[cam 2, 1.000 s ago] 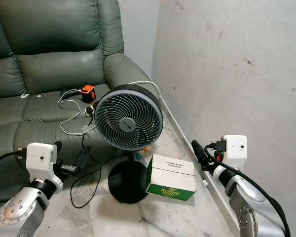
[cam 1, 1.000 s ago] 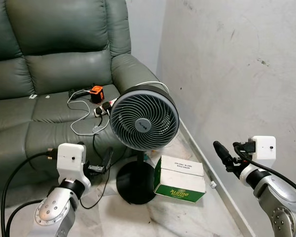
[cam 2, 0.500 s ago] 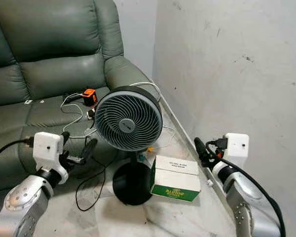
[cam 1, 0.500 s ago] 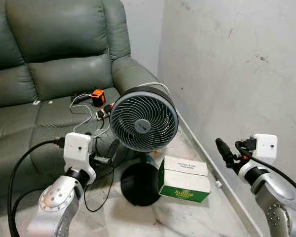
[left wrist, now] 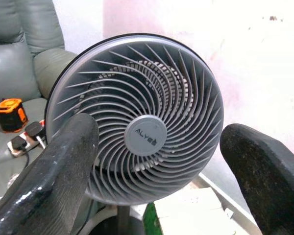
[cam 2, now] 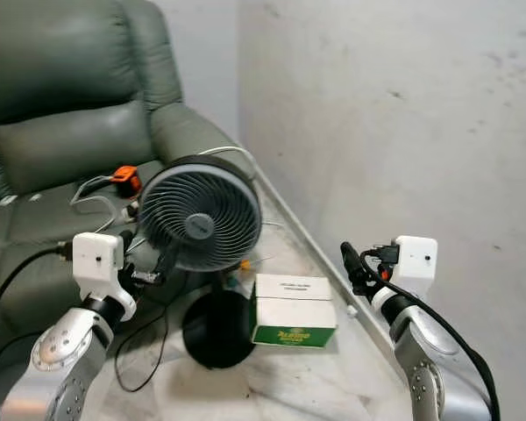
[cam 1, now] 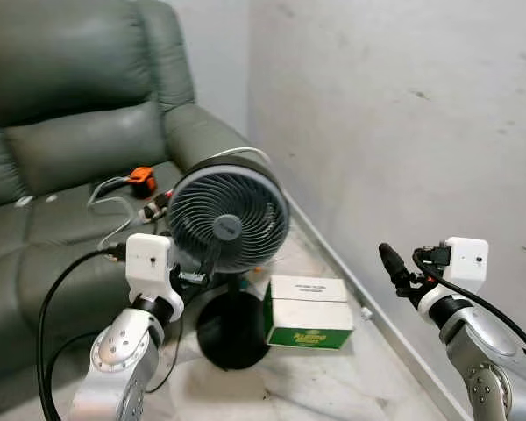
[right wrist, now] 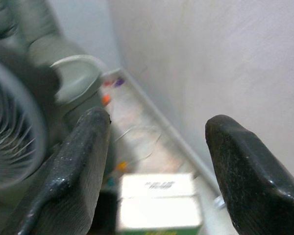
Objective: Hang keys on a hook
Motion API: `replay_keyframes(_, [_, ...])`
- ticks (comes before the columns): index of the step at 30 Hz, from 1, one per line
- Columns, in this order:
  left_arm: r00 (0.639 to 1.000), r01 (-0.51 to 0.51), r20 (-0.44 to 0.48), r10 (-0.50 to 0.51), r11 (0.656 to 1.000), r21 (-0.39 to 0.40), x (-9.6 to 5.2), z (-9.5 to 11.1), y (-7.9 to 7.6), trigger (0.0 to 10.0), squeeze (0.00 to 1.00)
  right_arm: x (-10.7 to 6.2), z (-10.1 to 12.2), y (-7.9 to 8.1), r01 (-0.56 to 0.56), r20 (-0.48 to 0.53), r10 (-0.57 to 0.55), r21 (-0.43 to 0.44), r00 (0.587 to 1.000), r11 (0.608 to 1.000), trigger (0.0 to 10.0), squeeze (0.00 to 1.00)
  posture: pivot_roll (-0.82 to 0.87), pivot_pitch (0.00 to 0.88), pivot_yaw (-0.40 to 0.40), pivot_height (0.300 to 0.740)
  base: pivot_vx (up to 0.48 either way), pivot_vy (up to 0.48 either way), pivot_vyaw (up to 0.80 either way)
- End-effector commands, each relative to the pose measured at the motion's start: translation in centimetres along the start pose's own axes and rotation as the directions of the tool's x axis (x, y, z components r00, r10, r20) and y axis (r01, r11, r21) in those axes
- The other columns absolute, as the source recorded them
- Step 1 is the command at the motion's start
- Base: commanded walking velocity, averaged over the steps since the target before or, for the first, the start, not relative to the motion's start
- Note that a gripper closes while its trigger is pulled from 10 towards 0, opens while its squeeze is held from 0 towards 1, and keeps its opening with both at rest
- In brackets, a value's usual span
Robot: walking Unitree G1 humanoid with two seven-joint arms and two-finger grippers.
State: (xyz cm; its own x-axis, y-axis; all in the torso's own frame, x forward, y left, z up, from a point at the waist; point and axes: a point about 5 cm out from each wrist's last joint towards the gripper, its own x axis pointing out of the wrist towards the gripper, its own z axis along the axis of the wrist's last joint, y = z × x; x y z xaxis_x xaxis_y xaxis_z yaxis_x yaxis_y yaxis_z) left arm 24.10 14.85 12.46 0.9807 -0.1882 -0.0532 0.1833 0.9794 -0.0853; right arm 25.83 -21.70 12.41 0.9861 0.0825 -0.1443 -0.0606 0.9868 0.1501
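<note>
Keys and hook cannot be made out. Left hand (left wrist: 152, 181) is raised before the fan (cam 1: 228, 219), fingers wide apart, holding nothing. Right hand (right wrist: 157, 161) hovers near the wall (cam 1: 403, 114), also open and empty. A box (cam 1: 309, 312) lies on the floor (cam 1: 333, 386) beside the fan's base; a sofa (cam 1: 61, 149) stands behind.

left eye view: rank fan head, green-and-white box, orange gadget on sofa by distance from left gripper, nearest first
1. Fan head: right at the left gripper, just beyond its fingers.
2. Green-and-white box: on the floor, to its right, beside the fan base.
3. Orange gadget: on the sofa seat, behind the fan.
</note>
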Motion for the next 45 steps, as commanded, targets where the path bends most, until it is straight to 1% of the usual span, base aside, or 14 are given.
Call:
replay_keyframes(1, [0.998, -0.062, 0.019, 0.062, 0.998, 0.010, -0.3, 0.0, 1.0, 10.0, 0.00, 0.0, 0.9, -0.4, 0.031, 0.067, -0.029, -0.034, 0.997, 0.999, 10.0, 0.00, 0.03, 0.000, -0.033, 0.740, 0.000, 0.000, 0.00])
replay_keyframes(2, [0.996, -0.081, 0.032, 0.080, 0.997, 0.012, -0.3, 0.0, 1.2, 10.0, 0.00, 0.0, 1.1, -0.5, 0.038, 0.089, -0.032, -0.057, 0.995, 0.998, 10.0, 0.00, 0.03, 0.000, -0.031, 0.740, 0.000, 0.000, 0.00])
replay_keyframes(3, [0.994, -0.099, 0.050, 0.098, 0.995, 0.019, -0.3, 0.3, 1.5, 10.0, 0.00, 0.0, 1.5, -0.4, 0.052, 0.129, -0.038, -0.103, 0.991, 0.993, 10.0, 0.00, 0.03, 0.000, -0.026, 0.740, 0.000, 0.000, 0.00])
replay_keyframes(4, [0.991, -0.121, 0.067, 0.119, 0.992, 0.026, -0.2, 0.5, 1.9, 10.0, 0.00, 0.0, 1.8, -0.2, 0.056, 0.160, -0.032, -0.147, 0.987, 0.988, 10.0, 0.00, 0.03, 0.000, -0.022, 0.740, 0.000, 0.000, 0.00])
replay_keyframes(6, [0.985, -0.149, 0.091, 0.145, 0.988, 0.039, 0.0, 0.9, 2.3, 10.0, 0.00, 0.2, 2.2, 0.5, 0.060, 0.203, -0.019, -0.194, 0.979, 0.979, 10.0, 0.00, 0.03, 0.000, -0.014, 0.740, 0.000, 0.000, 0.00])
replay_keyframes(7, [0.985, -0.149, 0.091, 0.145, 0.988, 0.039, 0.0, 0.9, 2.3, 10.0, 0.00, 0.2, 2.2, 0.5, 0.060, 0.203, -0.019, -0.194, 0.979, 0.979, 10.0, 0.00, 0.03, 0.000, -0.014, 0.740, 0.000, 0.000, 0.00])
replay_keyframes(9, [0.980, -0.173, 0.115, 0.164, 0.982, 0.075, 0.2, 1.4, 2.6, 10.0, 0.00, 0.4, 2.1, 1.7, 0.042, 0.225, 0.003, -0.194, 0.974, 0.980, 10.0, 0.00, 0.03, 0.000, -0.008, 0.740, 0.000, 0.000, 0.00])
replay_keyframes(12, [0.981, -0.170, 0.111, 0.161, 0.983, 0.074, 0.2, 1.3, 2.5, 10.0, 0.00, 0.4, 1.7, 1.8, 0.035, 0.218, 0.007, -0.188, 0.976, 0.981, 10.0, 0.00, 0.04, 0.000, -0.010, 0.740, 0.000, 0.000, 0.00])
replay_keyframes(13, [0.982, -0.166, 0.100, 0.159, 0.984, 0.060, 0.2, 1.1, 2.5, 10.0, 0.00, 0.4, 1.4, 1.8, 0.028, 0.211, 0.014, -0.193, 0.977, 0.981, 10.0, 0.00, 0.04, 0.000, -0.013, 0.740, 0.000, 0.000, 0.00])
replay_keyframes(15, [0.985, -0.155, 0.091, 0.150, 0.986, 0.059, 0.1, 0.9, 2.4, 10.0, 0.00, 0.4, 1.2, 1.7, 0.026, 0.205, 0.015, -0.198, 0.979, 0.980, 10.0, 0.00, 0.04, 0.000, -0.017, 0.740, 0.000, 0.000, 0.00])
replay_keyframes(19, [0.986, -0.148, 0.084, 0.144, 0.988, 0.044, 0.1, 0.6, 2.3, 10.0, 0.00, 0.7, 1.2, 1.4, 0.026, 0.204, 0.015, -0.197, 0.979, 0.980, 10.0, 0.00, 0.04, 0.000, -0.019, 0.740, 0.000, 0.000, 0.00])
replay_keyframes(25, [0.989, -0.135, 0.070, 0.132, 0.990, 0.051, 0.2, 0.5, 1.9, 10.0, 0.00, 0.9, 1.2, 1.5, 0.015, 0.196, 0.026, -0.207, 0.980, 0.978, 10.0, 0.00, 0.04, 0.000, -0.020, 0.740, 0.000, 0.000, 0.00])
replay_keyframes(30, [0.990, -0.134, 0.061, 0.131, 0.990, 0.048, 0.2, 0.4, 2.0, 10.0, 0.00, 0.8, 1.0, 1.5, 0.012, 0.189, 0.028, -0.207, 0.982, 0.978, 10.0, 0.00, 0.04, 0.000, -0.017, 0.740, 0.000, 0.000, 0.00])
replay_keyframes(45, [0.989, -0.139, 0.049, 0.137, 0.989, 0.041, 0.2, 0.4, 2.1, 10.0, 0.00, 0.7, 0.9, 1.2, 0.011, 0.176, 0.028, -0.216, 0.984, 0.976, 10.0, 0.00, 0.04, 0.000, -0.022, 0.740, -0.266, 0.000, 0.00])
